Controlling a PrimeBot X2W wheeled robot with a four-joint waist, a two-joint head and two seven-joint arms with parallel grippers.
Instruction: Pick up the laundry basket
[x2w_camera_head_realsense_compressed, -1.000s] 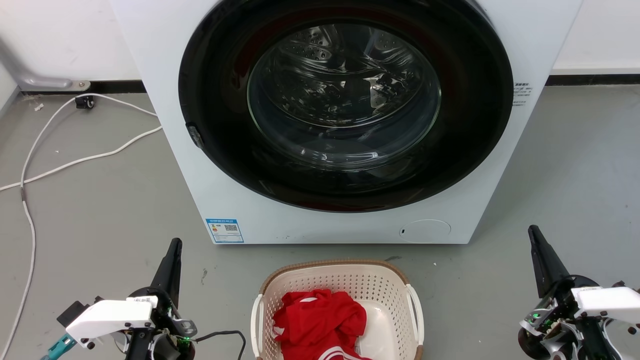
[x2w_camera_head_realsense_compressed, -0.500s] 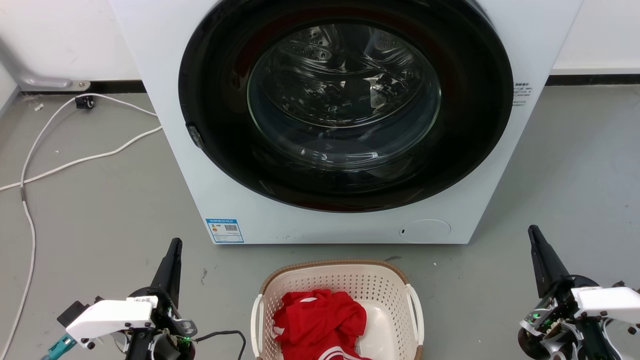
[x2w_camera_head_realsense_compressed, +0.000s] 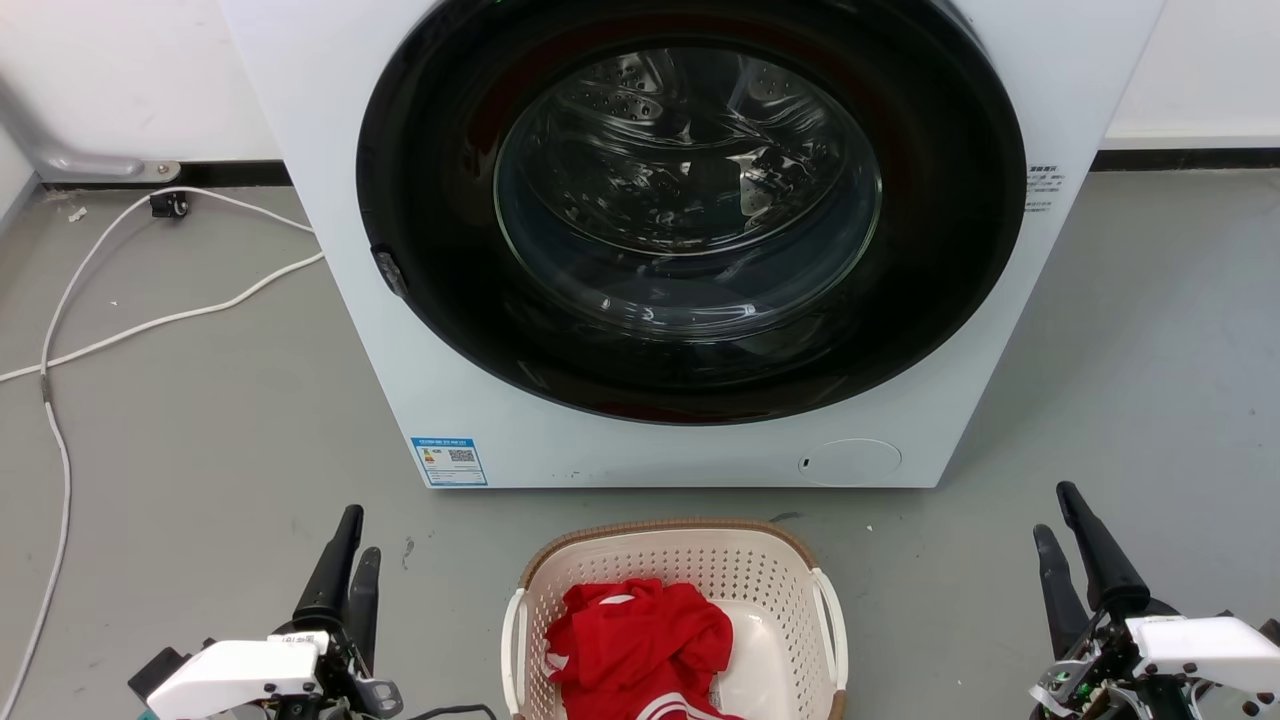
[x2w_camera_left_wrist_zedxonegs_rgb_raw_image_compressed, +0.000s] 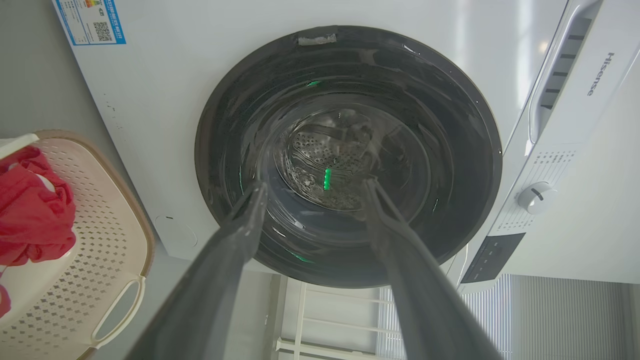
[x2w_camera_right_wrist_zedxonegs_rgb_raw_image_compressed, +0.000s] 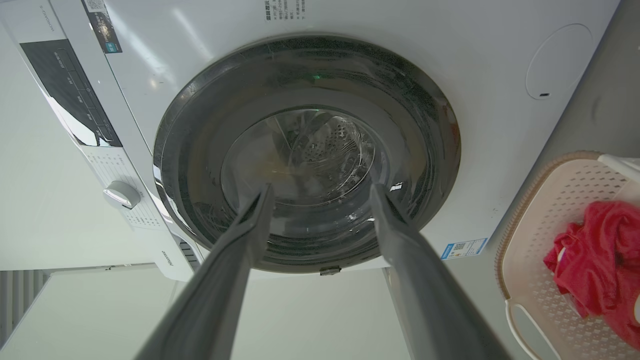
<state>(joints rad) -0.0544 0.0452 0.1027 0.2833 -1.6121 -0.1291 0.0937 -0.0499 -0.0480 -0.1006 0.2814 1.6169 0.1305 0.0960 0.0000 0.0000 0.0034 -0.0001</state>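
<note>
The laundry basket (x2w_camera_head_realsense_compressed: 665, 527) is cream with perforated walls, a brown rim and white side handles. It stands on the grey floor at the bottom centre of the head view, in front of the washing machine, with a red garment (x2w_camera_head_realsense_compressed: 640, 640) lying inside it. My left gripper (x2w_camera_head_realsense_compressed: 358, 535) is open, left of the basket and apart from it. My right gripper (x2w_camera_head_realsense_compressed: 1055, 510) is open too, well to the basket's right. The left wrist view has the basket (x2w_camera_left_wrist_zedxonegs_rgb_raw_image_compressed: 100, 210) at its left edge with my left gripper (x2w_camera_left_wrist_zedxonegs_rgb_raw_image_compressed: 315, 185) spread, and the right wrist view has the basket (x2w_camera_right_wrist_zedxonegs_rgb_raw_image_compressed: 550, 200) at its right with my right gripper (x2w_camera_right_wrist_zedxonegs_rgb_raw_image_compressed: 322, 187) spread.
A white front-loading washing machine (x2w_camera_head_realsense_compressed: 330, 200) with a dark round glass door (x2w_camera_head_realsense_compressed: 690, 200) stands just behind the basket. White cables (x2w_camera_head_realsense_compressed: 60, 330) trail over the floor at the left. Bare grey floor lies on both sides of the basket.
Both grippers have dropped lower in the head view, and each now has two separated fingers where a single dark point stood before. The basket and the garment have not moved.
</note>
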